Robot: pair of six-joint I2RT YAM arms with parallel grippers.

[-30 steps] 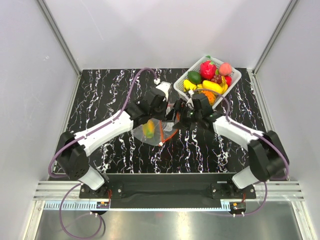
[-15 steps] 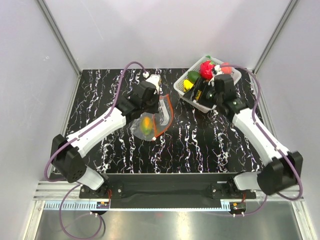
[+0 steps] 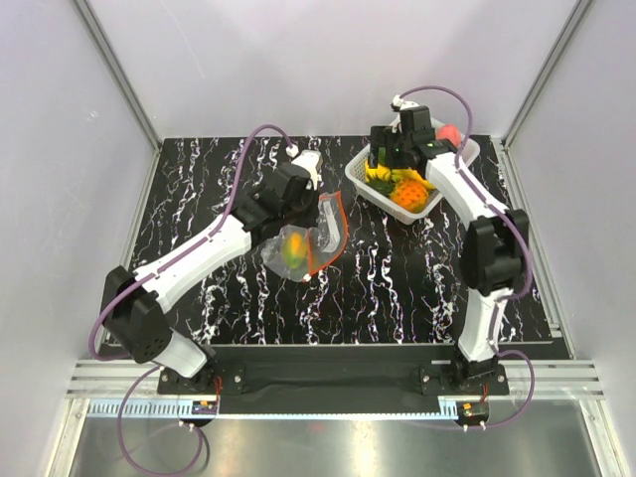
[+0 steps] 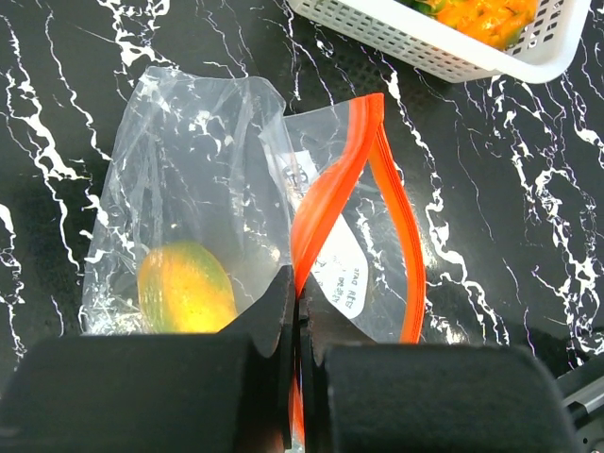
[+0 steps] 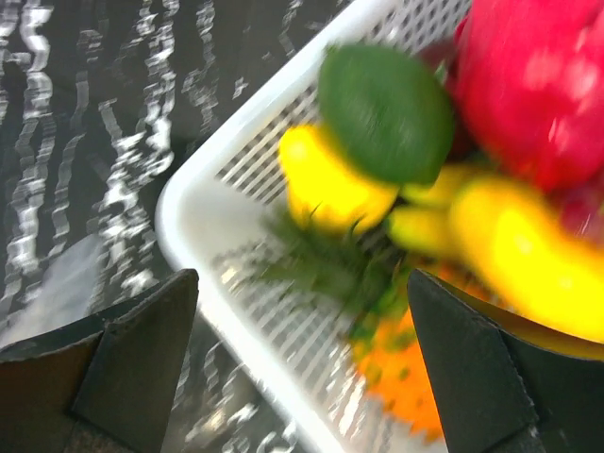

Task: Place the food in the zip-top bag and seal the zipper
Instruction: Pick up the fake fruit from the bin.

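Observation:
The zip-top bag point(image 3: 298, 243) point(image 4: 203, 189) lies clear and crinkly on the black marbled table, with one yellow-green toy fruit point(image 3: 292, 247) point(image 4: 185, 288) inside. Its zipper point(image 3: 335, 224) point(image 4: 340, 179) gapes as two red-orange strips. My left gripper point(image 3: 314, 213) point(image 4: 297, 307) is shut on the near strip and holds the mouth apart. The remaining food point(image 3: 405, 184) is piled in the white basket point(image 3: 360, 183): a green fruit point(image 5: 387, 109), red point(image 5: 538, 85), yellow point(image 5: 330, 189) and orange point(image 5: 415, 392) pieces. My right gripper point(image 3: 396, 159) point(image 5: 302, 321) hangs open and empty just above that pile; its view is blurred.
The white slotted basket's rim point(image 5: 189, 236) sits at the back right of the table, near the right wall post. A pink fruit point(image 3: 448, 132) shows behind my right wrist. Grey walls close in the back and both sides.
My right arm has swung from the bag's mouth back to above the basket, jaws wide. My left gripper has shifted slightly back and left with the zipper strip, pulling the mouth open.

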